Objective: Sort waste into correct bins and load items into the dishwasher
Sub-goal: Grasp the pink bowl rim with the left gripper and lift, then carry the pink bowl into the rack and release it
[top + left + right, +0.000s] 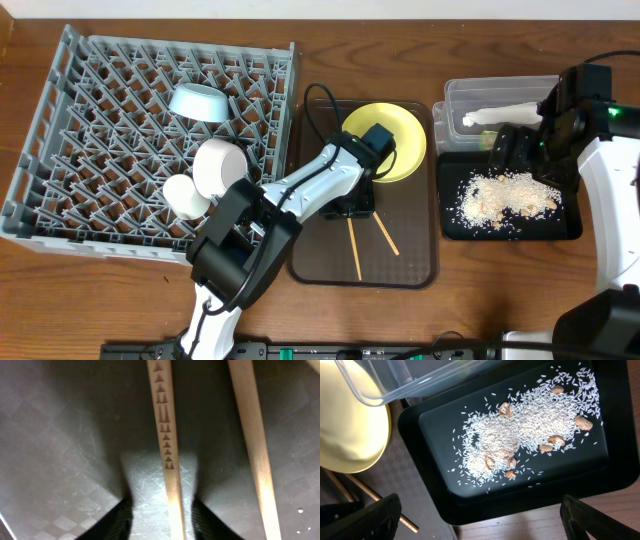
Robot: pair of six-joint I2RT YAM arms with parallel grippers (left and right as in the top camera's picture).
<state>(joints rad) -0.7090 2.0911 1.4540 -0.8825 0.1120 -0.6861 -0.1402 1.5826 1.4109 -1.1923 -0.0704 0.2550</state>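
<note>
Two chopsticks (pixel 353 248) and the yellow plate (pixel 400 135) lay unloaded on the brown tray (pixel 415 262), while blue bowl (pixel 198 102), white bowl (pixel 220 165) and cup (pixel 183 195) sat in the dish rack (pixel 100 150), rice (pixel 505 195) in the black tray (pixel 570 225), left gripper (pixel 162 505) part-open astride one chopstick without gripping, right gripper (pixel 480 510) wide open, empty.

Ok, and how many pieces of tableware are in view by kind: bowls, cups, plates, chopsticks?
Bowls: 2, the light blue bowl and the white bowl, in the dish rack
Cups: 1, the small white cup, also in the rack
Plates: 1, the yellow plate, on the brown tray
Chopsticks: 2, the wooden chopsticks, on that tray
Total: 6
</note>
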